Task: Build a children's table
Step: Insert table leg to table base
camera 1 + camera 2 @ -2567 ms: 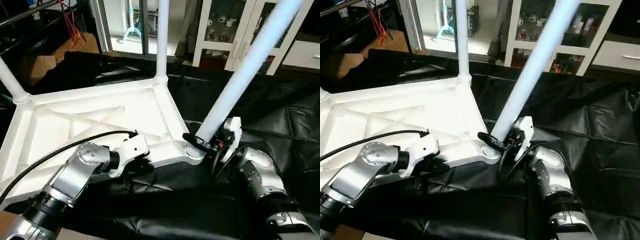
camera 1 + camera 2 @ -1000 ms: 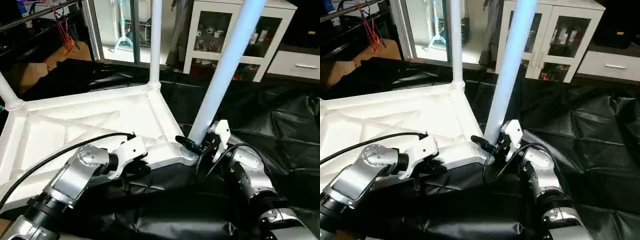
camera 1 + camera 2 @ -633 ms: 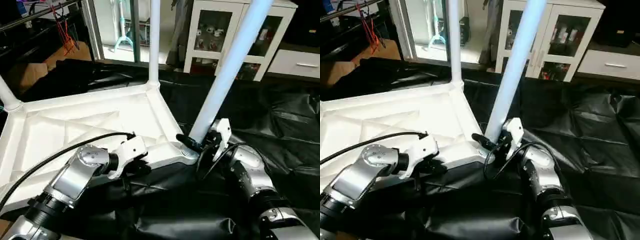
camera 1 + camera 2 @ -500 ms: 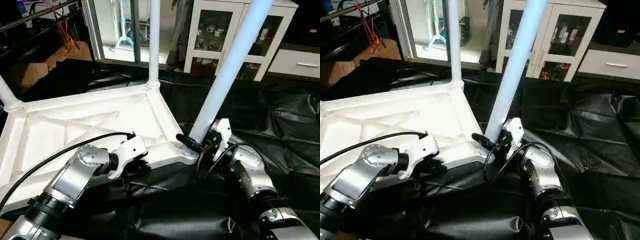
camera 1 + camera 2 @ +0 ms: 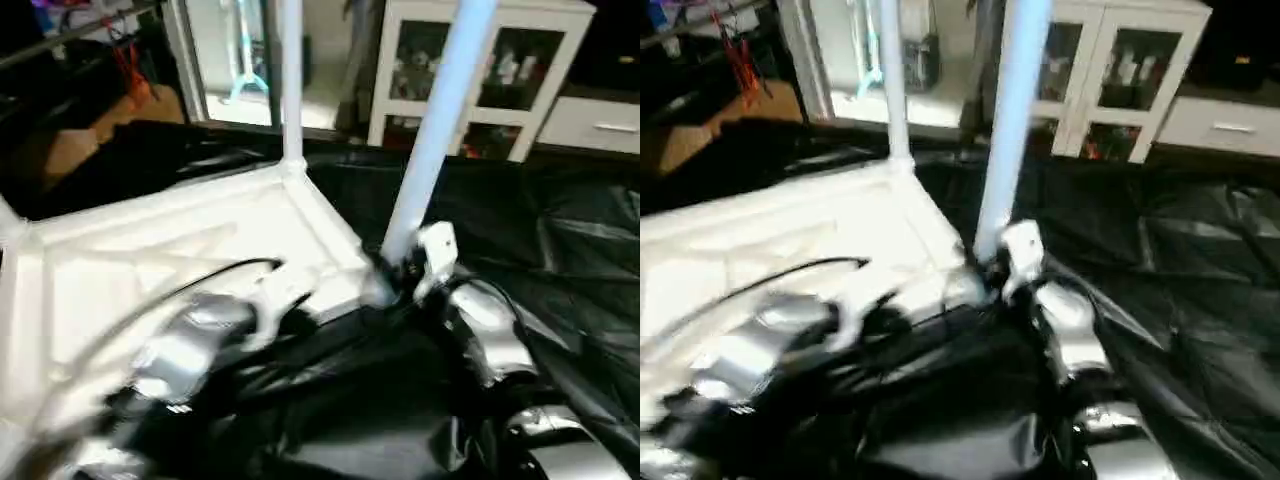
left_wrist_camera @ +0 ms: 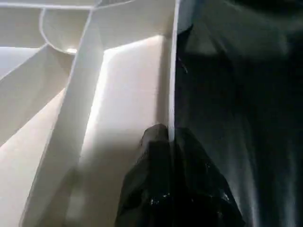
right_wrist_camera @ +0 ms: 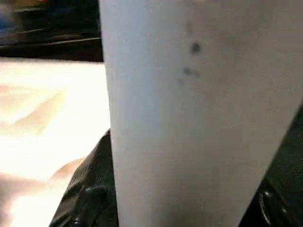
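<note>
The white tabletop [image 5: 150, 250] lies upside down on black sheeting, its ribbed underside facing up. One white leg [image 5: 291, 80] stands upright in the far corner socket. A second leg [image 5: 430, 130] leans slightly right out of the near right corner socket [image 5: 375, 290]. My right gripper [image 5: 395, 270] is shut around this leg just above the socket, and the leg [image 7: 199, 118] looms close in the right wrist view. My left gripper [image 5: 300, 305] is shut on the tabletop's near rim [image 6: 171, 71], its black fingers [image 6: 156, 156] pinching the thin wall.
Crinkled black sheeting [image 5: 560, 250] covers the floor around the tabletop. A white glass-door cabinet [image 5: 500, 70] and a drawer unit [image 5: 600, 120] stand at the back right. A glass-panelled frame [image 5: 215, 60] and brown cardboard [image 5: 70, 150] are at the back left.
The tabletop, legs and my arms have shifted and smeared, so they are moving. The held leg stands a little steeper than half a second ago. Both grips are unchanged.
</note>
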Available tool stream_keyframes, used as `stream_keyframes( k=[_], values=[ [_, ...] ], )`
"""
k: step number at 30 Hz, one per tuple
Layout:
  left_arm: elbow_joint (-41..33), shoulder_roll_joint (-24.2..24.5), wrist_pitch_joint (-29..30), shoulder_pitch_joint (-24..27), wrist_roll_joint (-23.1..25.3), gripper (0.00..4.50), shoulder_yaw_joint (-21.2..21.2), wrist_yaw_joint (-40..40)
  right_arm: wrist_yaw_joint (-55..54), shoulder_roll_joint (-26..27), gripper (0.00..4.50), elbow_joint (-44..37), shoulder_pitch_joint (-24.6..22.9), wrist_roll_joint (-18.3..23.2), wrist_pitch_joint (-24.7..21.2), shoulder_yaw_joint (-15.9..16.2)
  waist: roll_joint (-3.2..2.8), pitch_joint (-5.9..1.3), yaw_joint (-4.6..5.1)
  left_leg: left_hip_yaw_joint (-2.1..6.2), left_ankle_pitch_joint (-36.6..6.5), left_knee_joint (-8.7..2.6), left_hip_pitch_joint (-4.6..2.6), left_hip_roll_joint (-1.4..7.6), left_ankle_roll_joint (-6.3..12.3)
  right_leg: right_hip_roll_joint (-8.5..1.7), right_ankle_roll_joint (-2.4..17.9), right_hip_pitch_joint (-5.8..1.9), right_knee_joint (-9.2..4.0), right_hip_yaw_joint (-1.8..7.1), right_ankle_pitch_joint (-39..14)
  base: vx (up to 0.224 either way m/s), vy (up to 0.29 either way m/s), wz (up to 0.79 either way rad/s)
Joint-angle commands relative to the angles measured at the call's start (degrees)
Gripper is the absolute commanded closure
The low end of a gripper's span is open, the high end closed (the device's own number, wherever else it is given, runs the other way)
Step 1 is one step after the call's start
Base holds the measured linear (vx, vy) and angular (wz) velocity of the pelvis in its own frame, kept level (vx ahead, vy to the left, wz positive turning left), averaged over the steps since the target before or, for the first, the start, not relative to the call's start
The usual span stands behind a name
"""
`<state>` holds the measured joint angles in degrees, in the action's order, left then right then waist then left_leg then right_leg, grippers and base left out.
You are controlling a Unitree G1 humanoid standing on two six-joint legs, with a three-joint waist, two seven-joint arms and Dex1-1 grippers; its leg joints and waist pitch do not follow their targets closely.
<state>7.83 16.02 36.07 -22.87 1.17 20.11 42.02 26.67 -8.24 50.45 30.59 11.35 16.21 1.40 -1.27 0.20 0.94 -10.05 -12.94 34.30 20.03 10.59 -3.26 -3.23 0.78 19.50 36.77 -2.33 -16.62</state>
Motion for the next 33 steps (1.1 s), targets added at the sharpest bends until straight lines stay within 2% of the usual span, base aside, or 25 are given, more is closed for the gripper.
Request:
stream_keyframes(
  k=[1, 2, 3, 4, 5, 7, 10, 11, 12, 13, 14, 17, 22, 25, 26, 30, 33],
  values=[
    [2.27, -0.55, 2.00, 0.73, 0.10, 4.50, -4.03, -5.38, -9.87, -2.32, 2.56, 9.96, -4.47, -1.52, -7.77, -4.47, 0.23, -0.47, -0.05, 1.10, -11.22, -4.77, 0.01, 2.95, 1.18, -4.79, 13.56, -0.51, -6.04, 3.08, -5.05, 0.000, 0.000, 0.00],
    [3.77, -7.17, 3.05, -0.52, -0.35, 4.50, -6.98, -12.96, -17.08, 0.29, 2.56, 10.76, -4.62, 0.01, -8.37, -6.66, 0.19, -0.40, -0.10, 1.08, -10.67, -4.84, 0.10, 2.96, 1.38, -4.67, 13.09, -0.41, -6.09, 3.04, -4.10, 0.000, 0.000, 0.00],
    [4.22, -9.55, 3.05, -1.03, -0.66, 4.50, -8.03, -15.42, -19.30, 1.27, 2.56, 10.93, -4.72, 0.36, -8.52, -7.13, 0.31, -0.10, -0.22, 1.00, -11.97, -5.05, -0.23, 3.07, 1.14, -4.69, 12.86, -0.10, -6.44, 3.00, -5.49, 0.000, 0.000, 0.00],
    [4.63, -11.50, 2.90, -1.57, -0.93, 4.50, -8.78, -17.39, -20.99, 2.19, 2.56, 10.98, -4.84, 0.49, -8.58, -7.32, 0.31, -0.10, -0.22, 1.00, -11.97, -5.05, -0.23, 3.07, 1.14, -4.69, 12.86, -0.10, -6.44, 3.00, -5.49, 0.000, 0.000, 0.00],
    [5.44, -15.25, 2.39, -2.73, -1.43, 4.50, -10.14, -21.12, -24.16, 4.28, 2.56, 10.60, -5.10, 0.37, -9.07, -7.60, 0.45, -0.17, -0.57, 1.01, -13.67, -5.12, -0.62, 2.85, 0.98, -4.67, 11.53, -0.05, -6.82, 2.99, -8.33, 0.000, 0.000, 0.00],
    [6.41, -17.73, 1.57, -3.85, -1.78, 4.50, -10.50, -23.14, -26.35, 5.84, 2.56, 10.32, -5.22, -0.08, -9.23, -7.40, 0.32, -0.32, -0.91, 1.13, -12.27, -5.24, -0.44, 2.83, 1.62, -4.75, 10.57, -0.20, -6.83, 3.10, -6.51, 0.000, 0.000, 0.00],
    [7.01, -19.10, 1.31, -4.66, -1.75, 4.50, -10.24, -24.22, -27.50, 6.71, 2.56, 10.29, -4.98, -0.65, -8.96, -6.45, 0.26, -0.82, -1.21, 1.34, -7.07, -5.05, 0.04, 2.85, 3.28, -4.74, 9.81, -0.93, -6.26, 2.74, 1.42, 0.000, 0.000, 0.00],
    [6.99, -19.25, 1.52, -4.82, -1.71, 4.50, -9.83, -23.88, -27.47, 6.95, 2.56, 10.24, -4.83, -0.90, -8.87, -6.06, 0.14, -0.81, -1.28, 1.35, -6.25, -5.00, 0.13, 2.81, 3.68, -4.78, 9.85, -0.94, -6.16, 2.71, 3.02, 0.000, 0.000, 0.00],
    [6.74, -19.18, 1.97, -4.83, -1.50, 4.50, -8.87, -22.95, -26.77, 7.16, 2.56, 10.20, -4.50, -1.24, -8.41, -5.52, 0.24, -0.78, -1.21, 1.34, -5.33, -4.94, 0.33, 2.80, 4.30, -4.83, 9.93, -1.05, -6.07, 2.63, 4.81, 0.000, 0.000, 0.00],
    [6.30, -18.81, 2.42, -4.47, -1.50, 4.50, -8.47, -22.24, -26.19, 7.10, 2.56, 10.07, -4.34, -1.37, -8.12, -5.34, -0.14, -0.73, -1.25, 1.36, -5.66, -4.96, 0.32, 2.77, 4.67, -4.94, 10.03, -1.03, -6.10, 2.58, 4.91, 0.000, 0.000, 0.00],
    [6.30, -18.81, 2.42, -4.47, -1.50, 4.50, -8.47, -22.24, -26.19, 7.10, 2.56, 10.07, -4.34, -1.37, -8.12, -5.34, 0.13, -0.63, -1.12, 1.29, -6.61, -5.01, 0.38, 2.79, 4.77, -4.96, 10.02, -1.01, -6.36, 2.58, 3.64, 0.000, 0.000, 0.00],
    [4.96, -16.71, 2.22, -2.51, -0.73, 4.50, -7.15, -19.18, -22.43, 6.79, 2.56, 8.90, -3.54, -1.20, -6.80, -6.33, 0.00, -0.59, -0.95, 1.37, -8.71, -5.21, 0.44, 2.82, 4.27, -4.93, 9.75, -0.99, -6.67, 2.59, -0.54, 0.000, 0.000, 0.00],
    [3.48, -12.90, 0.64, -1.04, -1.90, 4.50, -5.68, -14.84, -18.93, 5.59, 2.56, 8.23, -3.45, -0.44, -7.77, -6.53, -0.08, -0.73, -0.72, 1.32, -5.28, -4.94, 0.66, 2.79, 5.53, -4.93, 10.55, -1.17, -6.30, 2.56, 3.87, 0.000, 0.000, 0.00],
    [2.16, -10.31, 0.32, 0.05, -2.46, 4.50, -4.61, -11.20, -14.53, 4.74, 2.56, 8.07, -3.45, -0.42, -8.44, -5.66, -0.08, -0.75, -0.51, 1.28, -5.04, -4.89, 0.86, 2.71, 6.29, -4.97, 11.30, -1.33, -6.32, 2.53, 3.93, 0.000, 0.000, 0.00],
    [1.09, -7.98, -0.32, 0.97, -2.88, 4.50, -3.91, -8.38, -9.65, 3.79, 2.56, 7.88, -3.22, -1.39, -8.27, -4.28, -0.03, -0.65, -0.23, 1.27, -5.31, -4.96, 0.83, 2.75, 6.35, -4.88, 11.53, -1.29, -6.42, 2.51, 3.43, 0.000, 0.000, 0.00],
    [-1.10, -3.73, -2.12, 2.37, -3.39, 4.50, -1.86, -2.58, 0.11, 1.67, 2.56, 6.07, -3.15, -2.95, -6.93, -1.04, -0.28, -0.65, 0.45, 1.39, -5.32, -5.00, 0.88, 2.93, 6.65, -4.83, 12.38, -1.36, -6.33, 2.49, 3.21, 0.000, 0.000, 0.00],
    [-2.96, 0.58, -5.28, 3.51, -3.61, 4.50, 0.61, 3.26, 11.11, -0.85, 2.56, 3.07, -4.00, -3.24, -6.44, 2.30, -0.31, -0.88, 0.52, 1.35, -3.37, -4.69, 0.83, 2.99, 8.00, -4.71, 13.10, -1.52, -5.82, 2.51, 8.32, 0.000, 0.000, 0.00]
  ],
)
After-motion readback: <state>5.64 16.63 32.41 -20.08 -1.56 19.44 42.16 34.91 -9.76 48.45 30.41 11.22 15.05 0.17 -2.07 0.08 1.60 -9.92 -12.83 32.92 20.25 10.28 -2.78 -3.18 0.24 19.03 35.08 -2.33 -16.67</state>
